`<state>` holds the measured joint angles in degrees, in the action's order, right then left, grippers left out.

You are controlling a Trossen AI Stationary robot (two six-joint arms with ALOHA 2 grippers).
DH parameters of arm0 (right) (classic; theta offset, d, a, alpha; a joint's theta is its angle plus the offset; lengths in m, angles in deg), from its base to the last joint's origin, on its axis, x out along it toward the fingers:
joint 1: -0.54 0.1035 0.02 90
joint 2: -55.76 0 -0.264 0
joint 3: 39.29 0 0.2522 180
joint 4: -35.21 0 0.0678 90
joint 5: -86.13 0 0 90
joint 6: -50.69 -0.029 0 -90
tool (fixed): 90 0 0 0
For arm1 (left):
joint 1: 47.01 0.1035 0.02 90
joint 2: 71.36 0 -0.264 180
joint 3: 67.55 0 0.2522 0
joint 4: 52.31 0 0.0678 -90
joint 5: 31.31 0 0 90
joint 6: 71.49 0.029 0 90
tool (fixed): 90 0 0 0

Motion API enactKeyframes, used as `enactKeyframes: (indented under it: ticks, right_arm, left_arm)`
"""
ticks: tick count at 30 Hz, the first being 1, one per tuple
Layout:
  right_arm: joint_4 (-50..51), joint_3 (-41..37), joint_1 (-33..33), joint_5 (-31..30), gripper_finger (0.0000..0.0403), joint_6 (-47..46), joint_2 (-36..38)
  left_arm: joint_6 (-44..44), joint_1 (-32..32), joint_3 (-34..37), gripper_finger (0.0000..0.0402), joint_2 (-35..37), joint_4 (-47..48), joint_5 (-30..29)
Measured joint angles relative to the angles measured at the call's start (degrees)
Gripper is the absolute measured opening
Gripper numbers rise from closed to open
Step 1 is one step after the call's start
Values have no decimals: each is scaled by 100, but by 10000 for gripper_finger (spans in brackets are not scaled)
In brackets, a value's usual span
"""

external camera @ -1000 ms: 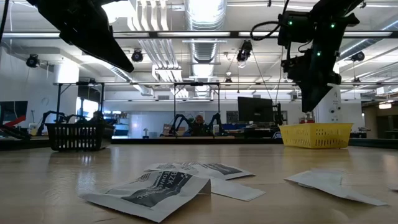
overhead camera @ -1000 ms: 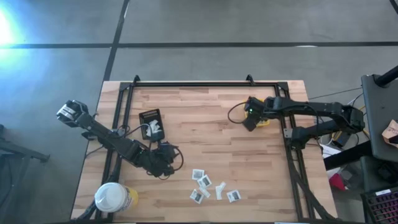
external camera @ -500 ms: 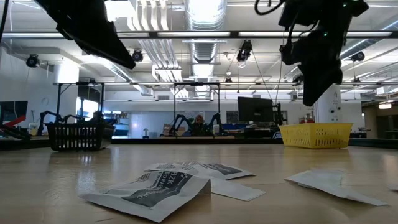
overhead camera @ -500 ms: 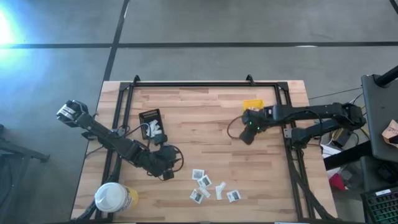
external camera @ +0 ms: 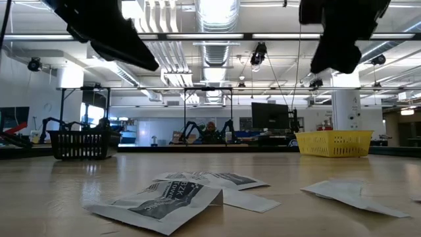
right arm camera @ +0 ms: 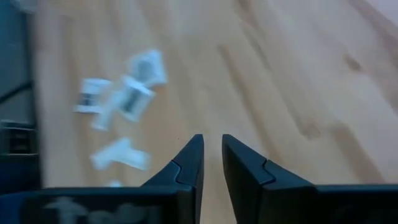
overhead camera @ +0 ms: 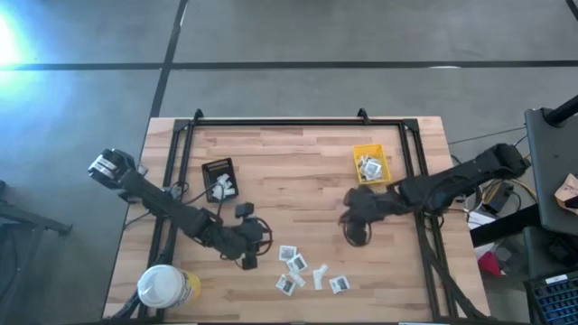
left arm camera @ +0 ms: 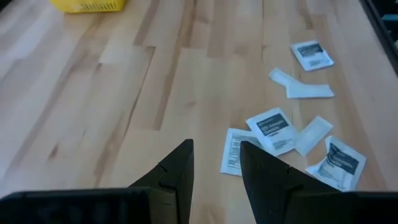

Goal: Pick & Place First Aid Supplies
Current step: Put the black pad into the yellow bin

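Your table [overhead camera: 298, 162] carries everything, and on the high view's clock face the loose packets [overhead camera: 305, 271] lie in a small scatter at about six o'clock, near the front edge. The yellow bin [overhead camera: 371, 164] sits at about two o'clock with a few packets already in it; the black tray [overhead camera: 219, 179] sits at about ten o'clock with some white pieces on it. A round white-lidded tub [overhead camera: 164, 287] stands at the seven o'clock corner.

Your right gripper [overhead camera: 354, 209] hangs over bare wood at about four o'clock, between the bin and the scatter, carrying nothing; its fingers [right arm camera: 186, 163] stand narrow, with only a slim gap between them. Your left gripper [overhead camera: 246, 255] hovers at about seven o'clock, just beside the scatter, also empty, its fingers [left arm camera: 176, 171] set a moderate way apart.

The step in hand looks like the next pick. Spread the right fingers before you descend, since that gap seems too slim to straddle a flat packet. Choose a packet at the edge of the scatter, clear of its overlapping neighbours, so that you lift one only. Come down straight and gently: these packets are thin and likely to slide on the wood. Keep the two arms well apart over the scatter.
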<state>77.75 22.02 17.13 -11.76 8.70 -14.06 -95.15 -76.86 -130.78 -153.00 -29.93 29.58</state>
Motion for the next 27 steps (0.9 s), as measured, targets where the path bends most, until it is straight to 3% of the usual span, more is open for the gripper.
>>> enactKeyframes:
  ticks: [6,16,27]
  right_arm:
    - [-879,2,496,-298,47,195,0]
    - [-1204,-3,1052,-1018,47,234,-388]
    - [-1423,150,1157,-985,47,206,-1507]
  left_arm:
    - [-25,0,-55,124,-373,-155,177]
    - [278,0,-722,124,-1146,-79,546]
    - [522,0,-1161,124,-1439,8,2044]
